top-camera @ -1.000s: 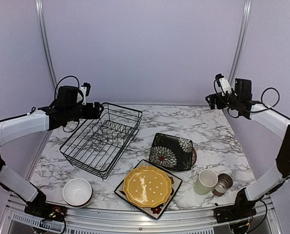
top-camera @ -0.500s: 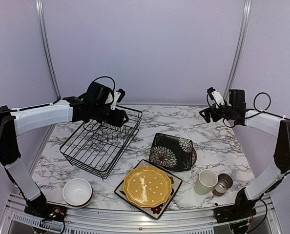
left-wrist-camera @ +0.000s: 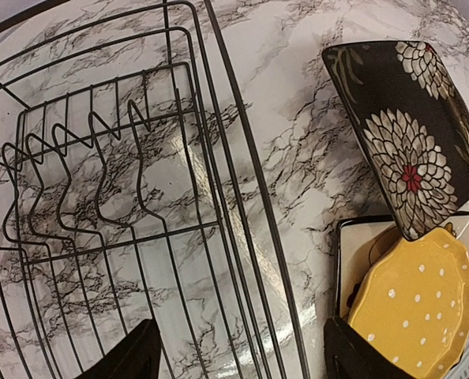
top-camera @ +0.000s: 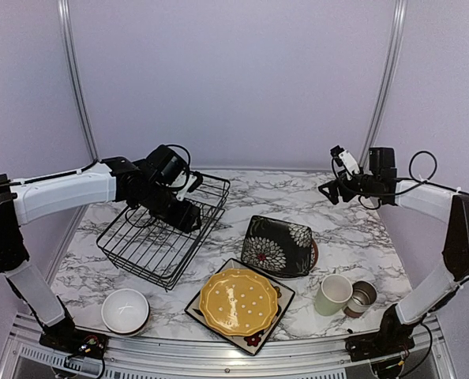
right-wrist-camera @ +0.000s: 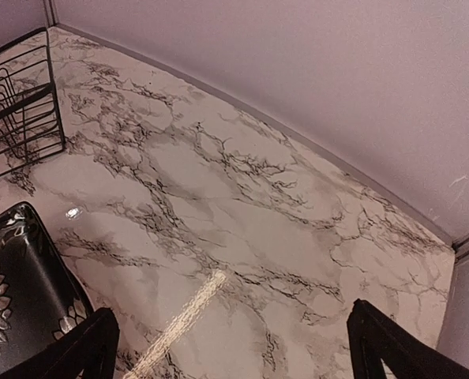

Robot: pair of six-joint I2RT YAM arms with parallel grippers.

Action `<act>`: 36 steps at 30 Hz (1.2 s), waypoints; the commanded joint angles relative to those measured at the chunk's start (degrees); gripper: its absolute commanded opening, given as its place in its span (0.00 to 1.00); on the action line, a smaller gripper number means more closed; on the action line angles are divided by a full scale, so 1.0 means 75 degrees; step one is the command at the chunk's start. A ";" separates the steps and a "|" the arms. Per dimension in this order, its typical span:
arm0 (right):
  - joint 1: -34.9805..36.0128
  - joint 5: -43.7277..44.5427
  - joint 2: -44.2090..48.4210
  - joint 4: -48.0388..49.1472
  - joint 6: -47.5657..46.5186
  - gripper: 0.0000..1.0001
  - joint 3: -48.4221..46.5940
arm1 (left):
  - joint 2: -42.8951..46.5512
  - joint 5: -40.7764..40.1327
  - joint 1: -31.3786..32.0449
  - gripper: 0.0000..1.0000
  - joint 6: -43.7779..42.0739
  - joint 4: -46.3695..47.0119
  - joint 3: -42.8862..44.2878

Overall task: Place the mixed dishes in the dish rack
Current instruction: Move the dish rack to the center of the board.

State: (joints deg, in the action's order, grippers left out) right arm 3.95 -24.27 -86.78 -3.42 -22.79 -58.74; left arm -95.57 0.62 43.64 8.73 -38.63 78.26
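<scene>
The dish rack [top-camera: 133, 266], a black wire basket, stands at the left with nothing in it. My left gripper [top-camera: 189, 217] hangs open over the rack's right side; in the left wrist view the gripper [left-wrist-camera: 242, 359] straddles the rack's rim wire [left-wrist-camera: 263, 197], holding nothing. A black flowered plate [top-camera: 278, 246] [left-wrist-camera: 412, 134] lies at the centre. A yellow dotted plate [top-camera: 238, 302] [left-wrist-camera: 416, 308] rests on a dark-rimmed cream square plate [top-camera: 250, 339]. A white bowl [top-camera: 125, 309] sits front left, with a pale green mug [top-camera: 332, 294] and a grey-brown cup [top-camera: 362, 298] front right. My right gripper [top-camera: 325, 192] [right-wrist-camera: 234, 347] hovers open above bare marble at the far right.
The marble table [top-camera: 337, 229] ends at purple walls at the back and both sides. The right wrist view catches the black flowered plate's edge [right-wrist-camera: 21, 292] and a corner of the rack [right-wrist-camera: 54, 87].
My left arm has swung right and down from the rack's far left corner to over its right side, its jaws narrowing briefly. The right gripper has shifted slightly left and lower.
</scene>
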 commanded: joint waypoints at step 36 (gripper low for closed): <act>0.0455 -0.0503 -0.0018 -0.0350 -0.0274 0.99 -0.0021 | -0.2036 -0.1054 0.0513 0.28 0.0810 -0.1616 0.2366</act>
State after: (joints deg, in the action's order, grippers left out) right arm 6.74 -26.74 -87.13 -5.23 -24.71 -58.74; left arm -108.71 -4.23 48.05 14.48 -48.23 92.66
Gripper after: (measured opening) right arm 0.985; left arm 0.310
